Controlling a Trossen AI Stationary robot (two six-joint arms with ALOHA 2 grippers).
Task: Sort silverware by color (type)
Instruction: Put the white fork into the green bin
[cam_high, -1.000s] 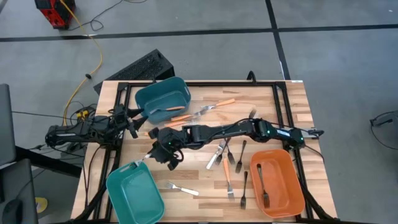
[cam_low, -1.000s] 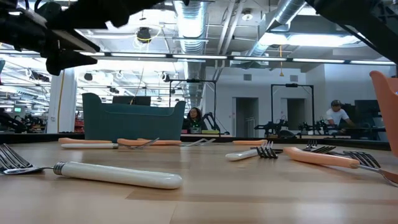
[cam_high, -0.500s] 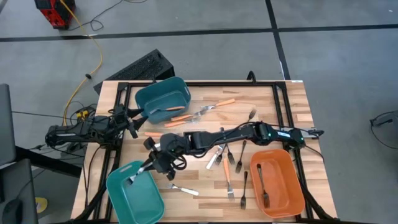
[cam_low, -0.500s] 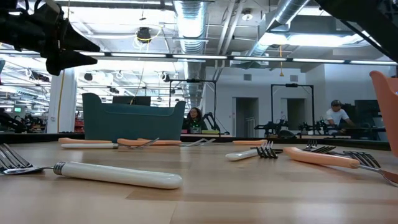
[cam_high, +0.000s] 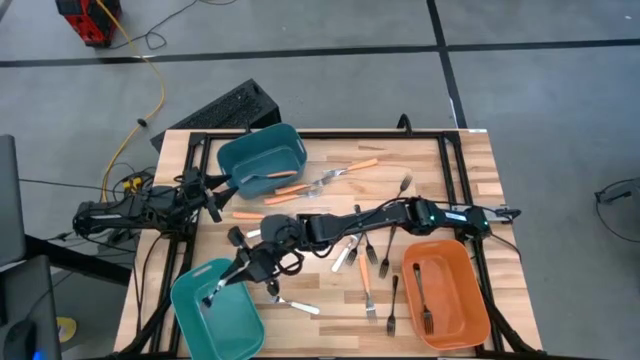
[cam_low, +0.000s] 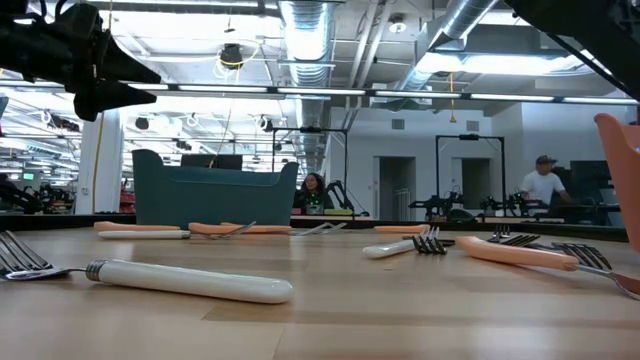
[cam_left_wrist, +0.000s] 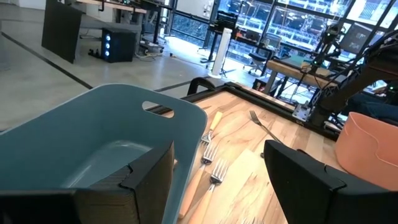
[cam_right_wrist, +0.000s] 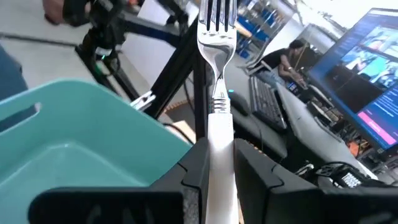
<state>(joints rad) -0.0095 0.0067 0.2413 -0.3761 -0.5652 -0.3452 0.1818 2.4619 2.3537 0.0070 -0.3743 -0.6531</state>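
Observation:
My right gripper (cam_high: 243, 266) reaches across from the table's right and is shut on a white-handled fork (cam_high: 222, 285). The fork's silver tines (cam_right_wrist: 214, 25) stick out past the fingers, above the near-left teal bin (cam_high: 235, 330). Orange-handled forks (cam_high: 350, 168), black forks (cam_high: 385, 250) and another white fork (cam_high: 292, 302) lie flat on the wooden table. One black fork (cam_high: 422, 295) lies in the orange bin (cam_high: 470, 300), and an orange-handled one (cam_high: 258, 178) in the far teal bin (cam_high: 285, 145). My left gripper (cam_left_wrist: 230, 186) waits open at the table's left edge. My right gripper pinches the fork's white handle (cam_right_wrist: 217, 134) between its two fingers (cam_right_wrist: 196, 158). The fork lies along the fingers, tines pointing away from the wrist. The fingers come from the table's right, slanting toward the near-left corner. The fork is lifted clear over the near teal bin.
A black frame rail (cam_high: 200, 180) runs along the table's left side beside my parked left arm (cam_high: 130, 210). In the low view a white-handled fork (cam_low: 190, 280) lies close in front. People (cam_low: 540, 185) are in the room beyond the table.
My right gripper has carried the white fork toward the table's near-left corner and tipped its wrist up, so the tines now hang over the near teal bin instead of beside its far rim. The fingers have stayed shut on the handle.

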